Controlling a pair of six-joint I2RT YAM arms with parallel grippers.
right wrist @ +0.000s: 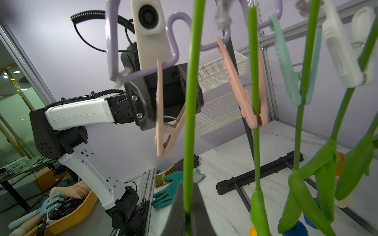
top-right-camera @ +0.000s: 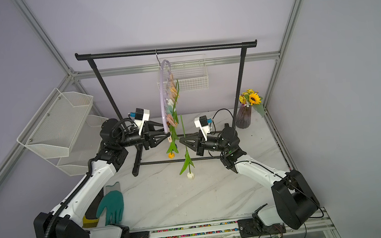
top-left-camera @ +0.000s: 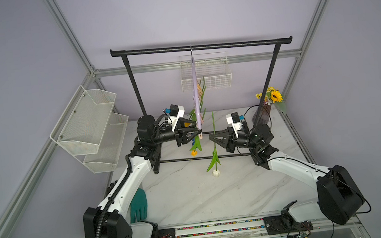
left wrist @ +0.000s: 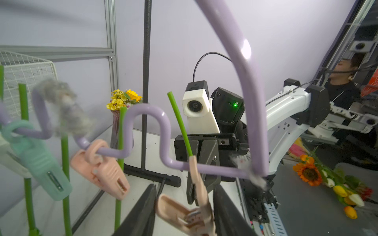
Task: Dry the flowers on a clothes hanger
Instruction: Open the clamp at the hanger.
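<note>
Flower, a white tulip [top-left-camera: 214,155], hangs head-down with its stem upright, clamped mid-stem by the right gripper [top-left-camera: 210,137], just beside the end peach clothespin [right wrist: 161,114] of the clothes hanger [top-right-camera: 162,98], which the left gripper [top-left-camera: 199,127] straddles with parted fingers, contact unclear.

Glossy plastic clothes hanger [left wrist: 252,81] (matt clothespins [left wrist: 102,169])

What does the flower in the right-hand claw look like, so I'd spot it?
Under the big black metal garment rack hangs a curved lilac plastic hanger. Just beside it the right gripper pinches a green-stemmed artificial tulip, cream-white head down. Unlike the tulips pegged to the hanger, only the gripper holds it.
</note>
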